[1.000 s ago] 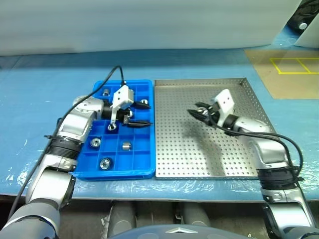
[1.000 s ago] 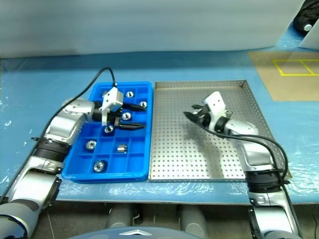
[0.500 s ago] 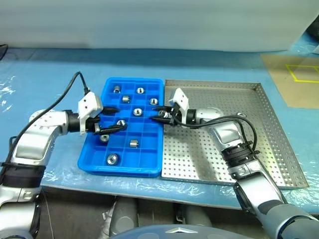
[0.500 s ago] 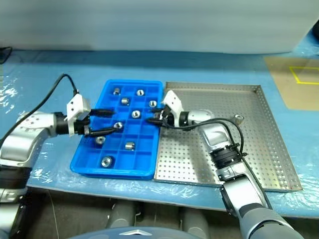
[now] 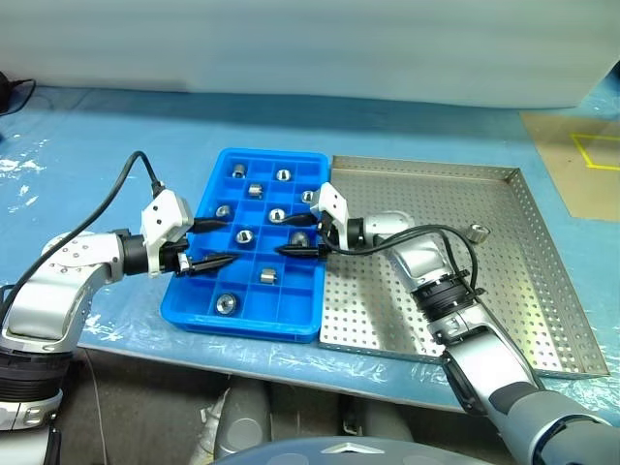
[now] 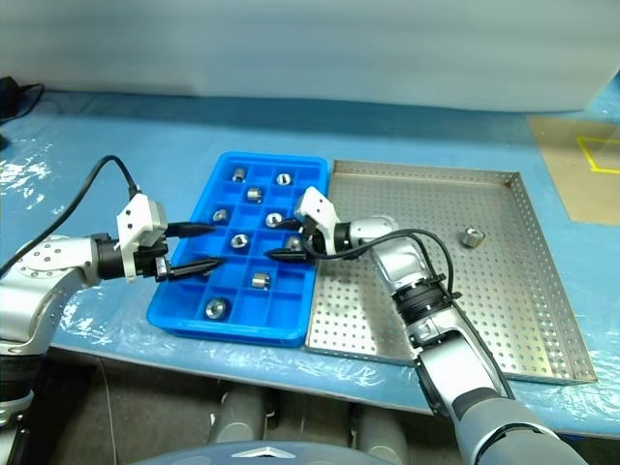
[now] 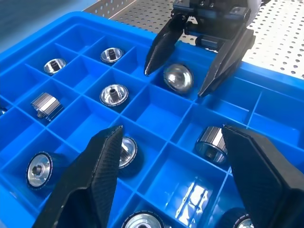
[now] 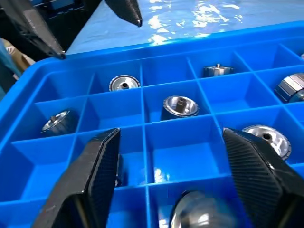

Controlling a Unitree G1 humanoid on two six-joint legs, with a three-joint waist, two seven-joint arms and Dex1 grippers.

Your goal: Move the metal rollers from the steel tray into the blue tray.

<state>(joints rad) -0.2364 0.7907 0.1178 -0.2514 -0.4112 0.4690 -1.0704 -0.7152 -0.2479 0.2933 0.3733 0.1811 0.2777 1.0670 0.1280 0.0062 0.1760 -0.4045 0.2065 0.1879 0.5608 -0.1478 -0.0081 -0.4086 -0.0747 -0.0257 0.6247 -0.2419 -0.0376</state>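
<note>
While both grippers hang apart-fingered and empty over the blue tray, the left gripper at its left edge and the right gripper at its right, eleven metal rollers sit in its compartments. One roller remains in the steel tray, toward its far right side. Both trays rest on a light blue table covering.

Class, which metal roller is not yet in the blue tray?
The lone roller on the steel tray, near its far right side; every other one sits in a blue tray compartment.
</note>
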